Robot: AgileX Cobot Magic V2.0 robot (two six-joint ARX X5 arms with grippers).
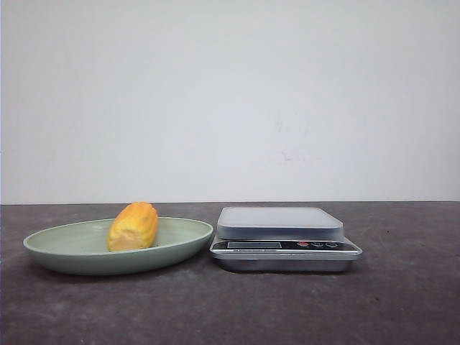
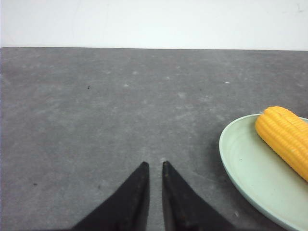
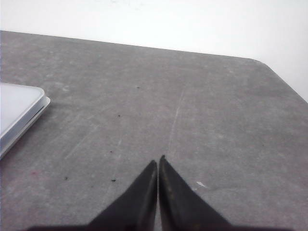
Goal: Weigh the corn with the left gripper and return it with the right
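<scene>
The corn is a stubby yellow-orange cob lying in a pale green plate at the table's left. It also shows in the left wrist view, on the plate. A silver kitchen scale with a grey platform stands just right of the plate, and its corner shows in the right wrist view. My left gripper hovers over bare table left of the plate, its fingers nearly together with a narrow slit, holding nothing. My right gripper is shut and empty over bare table right of the scale. Neither arm shows in the front view.
The dark grey tabletop ends at a white wall behind. The table's rounded far right corner shows in the right wrist view.
</scene>
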